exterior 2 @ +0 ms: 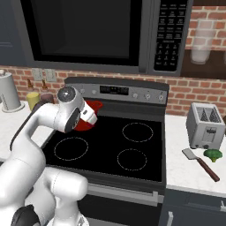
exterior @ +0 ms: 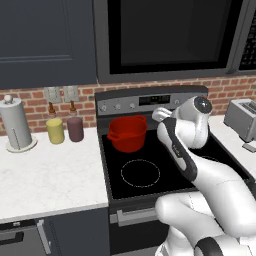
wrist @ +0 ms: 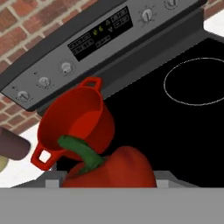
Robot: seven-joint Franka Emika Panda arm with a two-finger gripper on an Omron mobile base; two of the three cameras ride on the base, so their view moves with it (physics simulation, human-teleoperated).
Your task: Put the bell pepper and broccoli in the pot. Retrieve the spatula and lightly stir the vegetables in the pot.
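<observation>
The pepper (wrist: 111,168), red with a green stem, sits at the bottom of the hand view, right between the finger tips. The gripper (wrist: 109,181) appears clamped on the pepper, with a finger visible at each side of it. Beyond the pepper lies the pot (wrist: 76,124), red inside and out, with one loop handle toward the stove's control panel (wrist: 100,33) and the other toward the camera. Nothing can be seen inside the pot.

In the left base view the pot (exterior: 127,133) stands on the rear left burner of the black stove (exterior: 150,170), and the arm (exterior: 187,140) bends over the cooktop just to its right, the hand near the pot's rim. On the counter (exterior: 50,175) to the left stand a yellow canister (exterior: 55,130), a maroon canister (exterior: 75,128) and a paper towel holder (exterior: 16,124).

In the right base view the broccoli (exterior 2: 213,154) lies on the right counter in front of the toaster (exterior 2: 206,125), with the spatula (exterior 2: 201,163) just beside it, blade toward the toaster. Both are well apart from the pot (exterior 2: 90,115).
</observation>
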